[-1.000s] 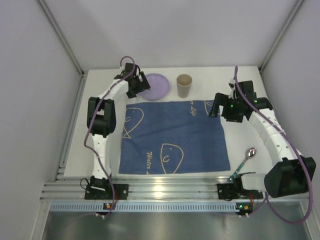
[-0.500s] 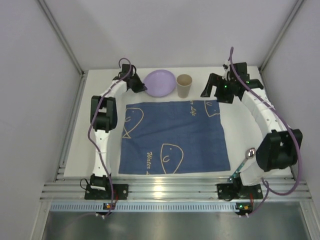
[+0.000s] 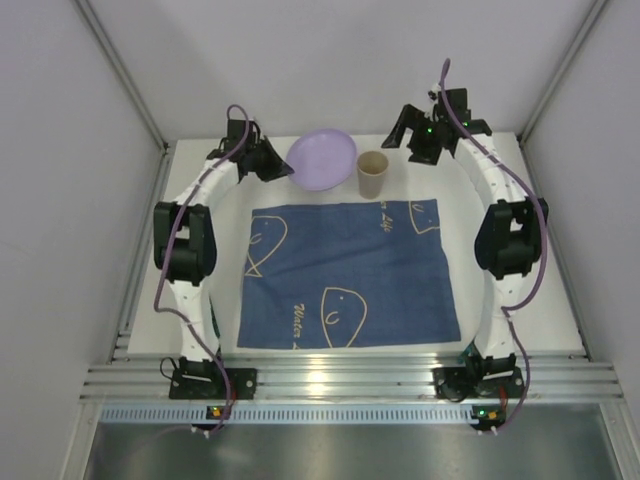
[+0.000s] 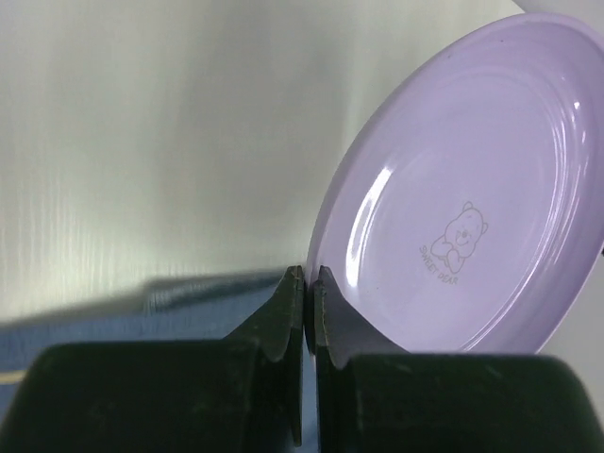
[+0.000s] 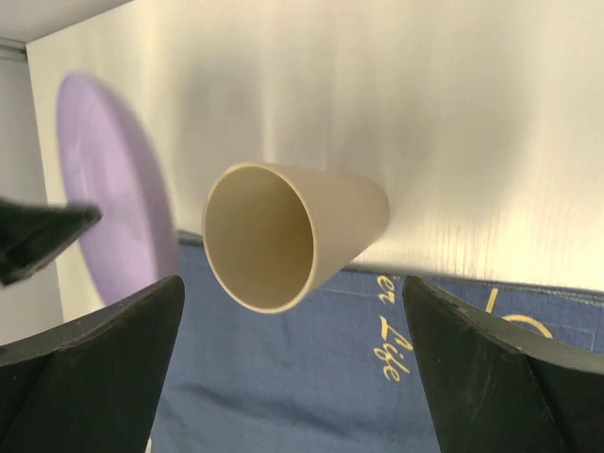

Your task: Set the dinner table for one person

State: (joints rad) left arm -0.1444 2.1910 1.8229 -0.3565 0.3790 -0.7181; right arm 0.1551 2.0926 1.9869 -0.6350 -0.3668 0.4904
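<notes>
A lilac plate (image 3: 322, 160) with a small bear print hangs tilted above the back of the white dinner table (image 3: 560, 290). My left gripper (image 3: 288, 171) is shut on its left rim. In the left wrist view the black fingertips (image 4: 294, 283) pinch the rim of the plate (image 4: 472, 189). A beige cup (image 3: 372, 173) stands upright just right of the plate. My right gripper (image 3: 398, 133) hovers open behind and right of the cup. Seen from the right wrist, the cup (image 5: 283, 236) lies ahead between the wide-apart fingers of that gripper (image 5: 293, 283), untouched.
A blue placemat (image 3: 345, 270) with cream line drawings covers the middle of the table and also shows in the right wrist view (image 5: 330, 377). White walls enclose the back and both sides. A metal rail (image 3: 330, 375) runs along the near edge.
The left gripper shut on the plate's rim and raised it to a tilt. The right arm swung from the right side to the back, ending beside the cup.
</notes>
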